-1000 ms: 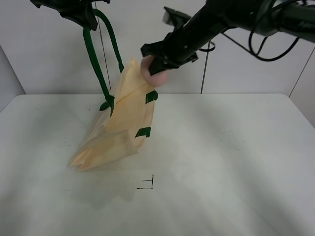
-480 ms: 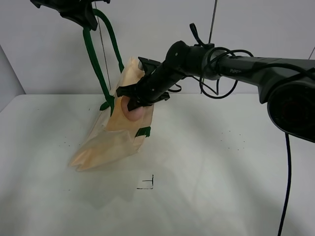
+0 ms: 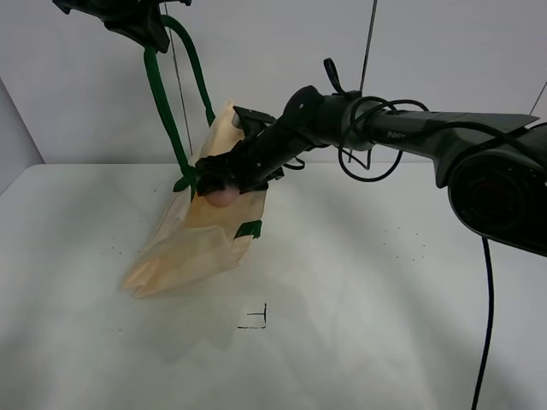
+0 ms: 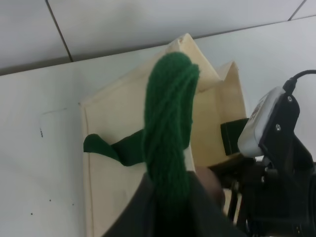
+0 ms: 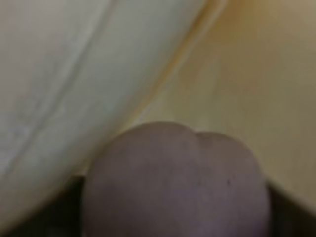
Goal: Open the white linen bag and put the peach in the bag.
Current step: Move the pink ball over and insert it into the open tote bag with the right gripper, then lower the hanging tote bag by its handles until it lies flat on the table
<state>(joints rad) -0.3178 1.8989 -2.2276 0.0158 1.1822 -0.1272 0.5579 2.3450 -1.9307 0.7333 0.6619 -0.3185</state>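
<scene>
The white linen bag (image 3: 214,224) hangs tilted by one dark green strap handle (image 3: 162,102), its bottom resting on the table. My left gripper (image 3: 144,26) is shut on that strap high at the upper left; the left wrist view shows the strap (image 4: 168,123) rising from the bag (image 4: 111,138). My right gripper (image 3: 220,181) reaches across and is shut on the peach (image 3: 224,197) at the bag's open top edge. In the right wrist view the peach (image 5: 173,182) fills the lower part, with cream cloth (image 5: 74,74) close behind it.
The white table (image 3: 385,282) has a small black corner mark (image 3: 256,320) in front of the bag. The right arm with its cables (image 3: 385,120) stretches over the table's far middle. A wall stands behind.
My right gripper has carried the peach down and to the left, from above the bag's top to its opening. The left gripper and the strap have not moved.
</scene>
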